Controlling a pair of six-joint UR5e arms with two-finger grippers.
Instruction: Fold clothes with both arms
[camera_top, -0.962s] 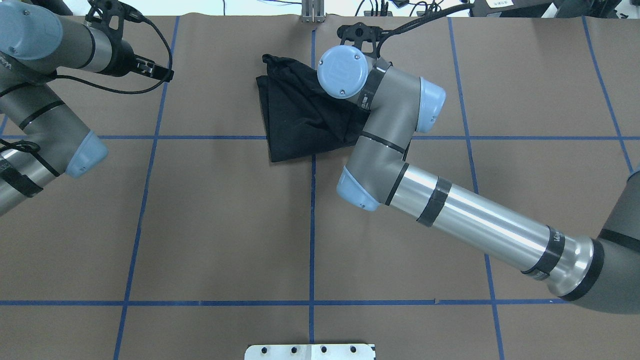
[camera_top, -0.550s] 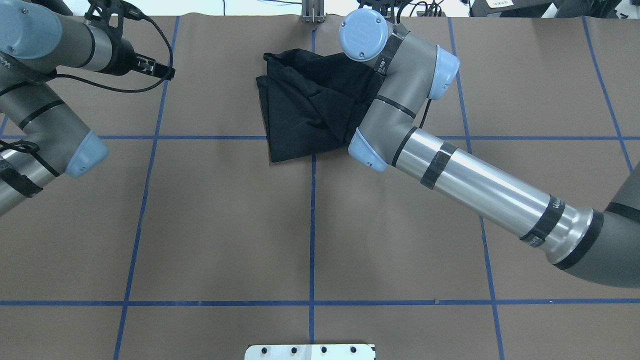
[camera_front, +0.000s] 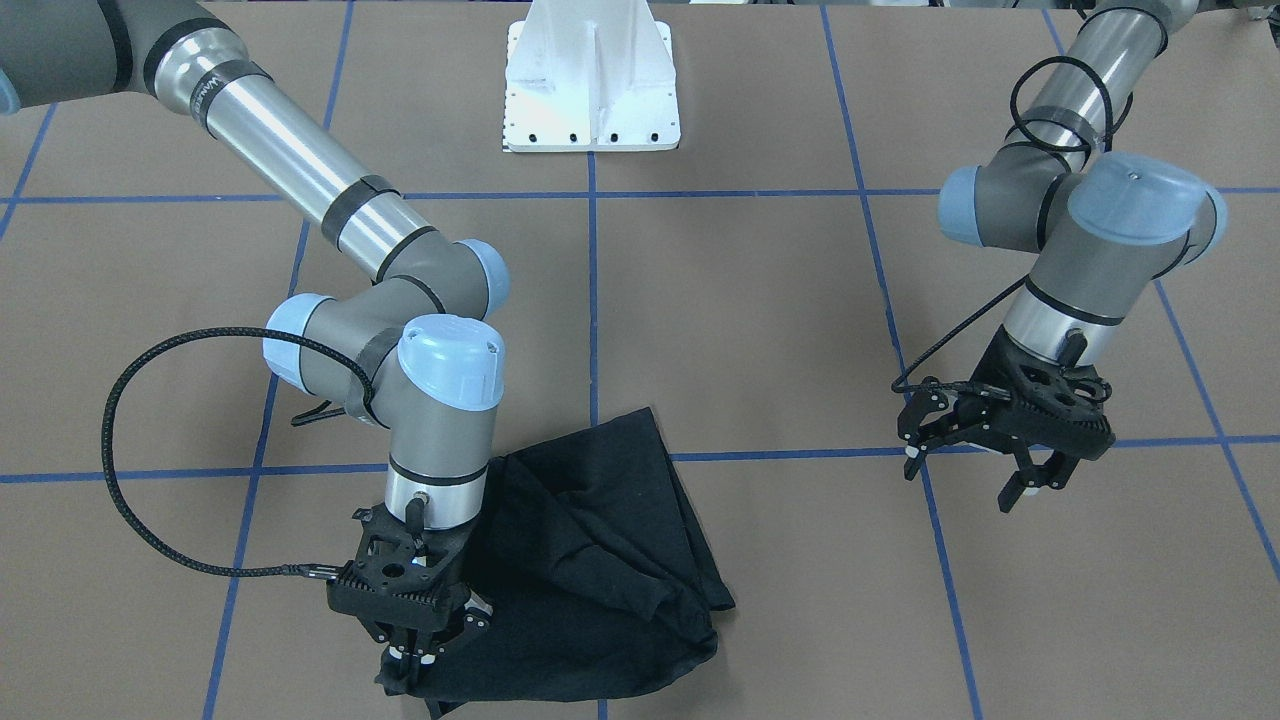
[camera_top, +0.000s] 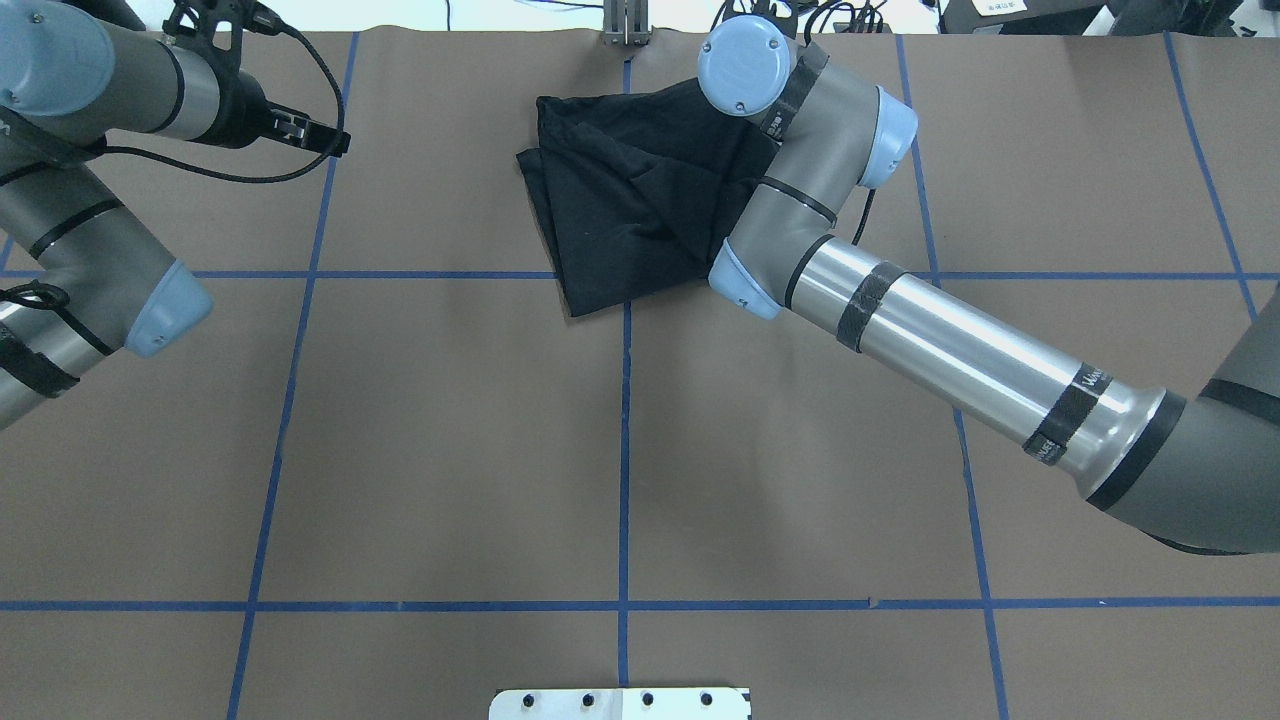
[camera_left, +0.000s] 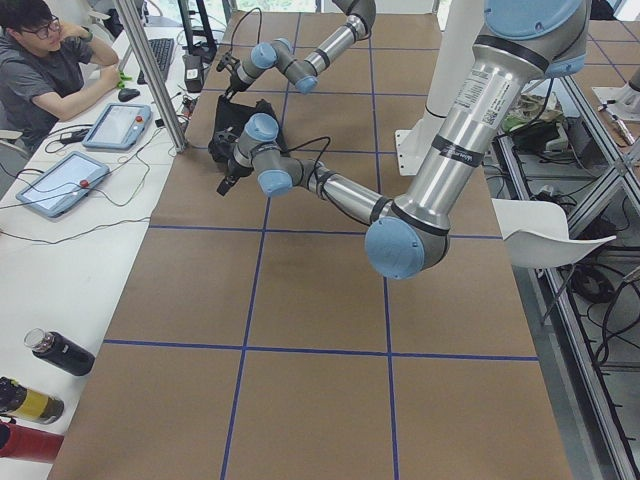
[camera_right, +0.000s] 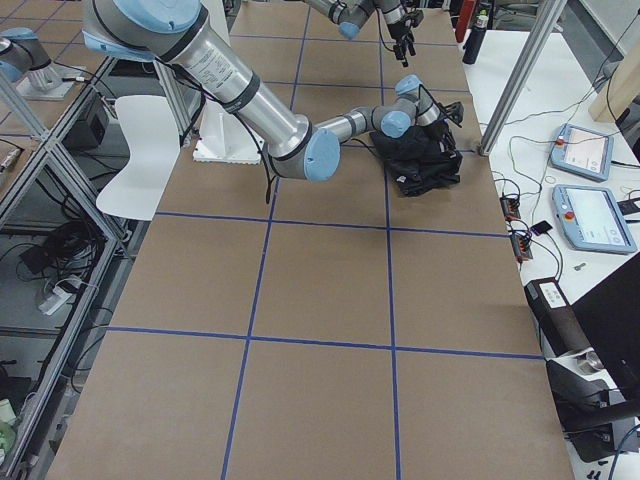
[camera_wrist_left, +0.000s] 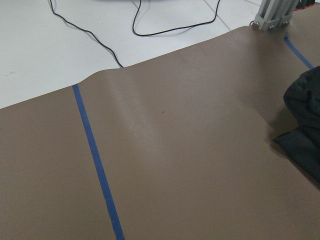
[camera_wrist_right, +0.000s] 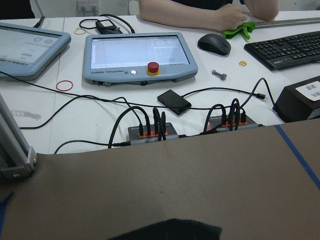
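**Change since the earlier overhead frames.** The right arm (camera_top: 950, 350) has carried its wrist toward the top edge of the view. The black T-shirt (camera_top: 630, 200) has been drawn out toward the upper right with it.

**Present state.** In the front-facing view the right gripper (camera_front: 413, 655) sits at lower left, its fingers pinched together on the lower-left corner of the shirt. The shirt lies crumpled at lower centre with its print hidden. The left gripper (camera_front: 965, 482), at the right of that view, hangs spread wide and empty, well apart from the cloth.

**Hazards.**
- (a) With one pinch point and nothing anchoring the opposite side, further pull likely drags the whole bundle rather than spreading it.
- (b) The grip lies near the edge of the table (camera_top: 450, 450) at the top of the overhead view, so cloth may slide off.
- (c) A thin pinch may slip.
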